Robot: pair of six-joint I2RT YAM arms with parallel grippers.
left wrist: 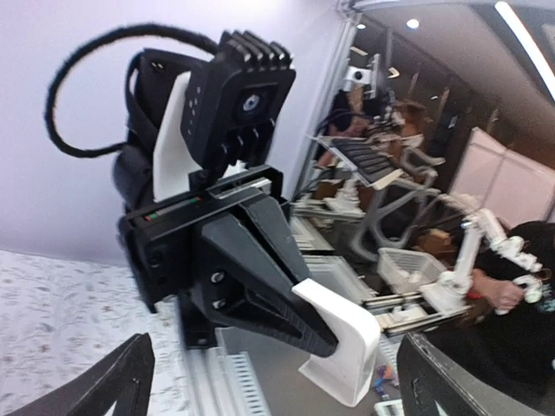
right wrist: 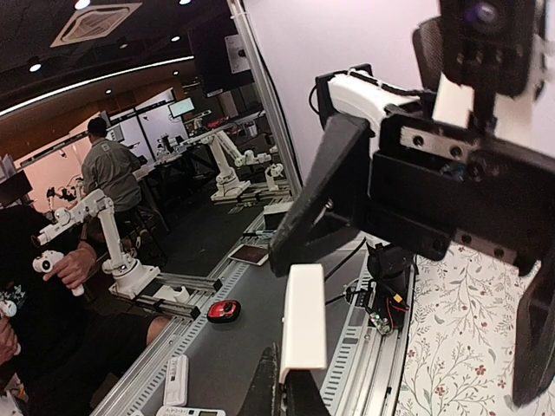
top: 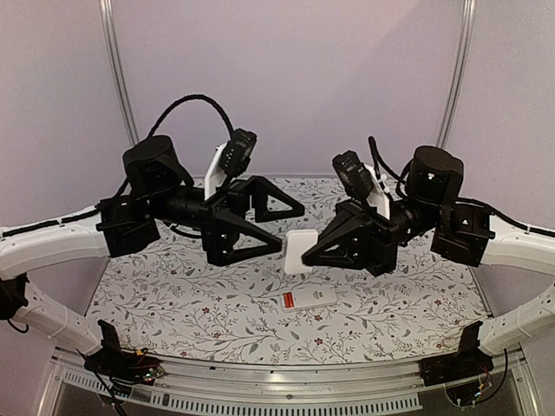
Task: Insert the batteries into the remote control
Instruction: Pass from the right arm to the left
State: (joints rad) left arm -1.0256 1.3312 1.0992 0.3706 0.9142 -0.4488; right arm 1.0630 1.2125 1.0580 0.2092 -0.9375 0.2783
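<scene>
The remote control [top: 309, 300] lies flat on the floral table near the front middle, white with an orange-red patch at its left end. My right gripper [top: 303, 256] is shut on a thin white L-shaped plastic piece [top: 300, 250], perhaps a cover, held in the air above the remote. The same piece shows in the right wrist view [right wrist: 303, 321] and in the left wrist view [left wrist: 351, 347]. My left gripper [top: 282, 230] is wide open and empty, just left of the piece, its fingers [left wrist: 121, 381] apart from it. The batteries do not show as separate things.
The floral table cover [top: 173, 286] ends at a metal rail [top: 286, 381] along the near edge. Pale walls and two poles [top: 117, 78] close the back. Both arm bases and cables [top: 130, 360] sit at the front corners.
</scene>
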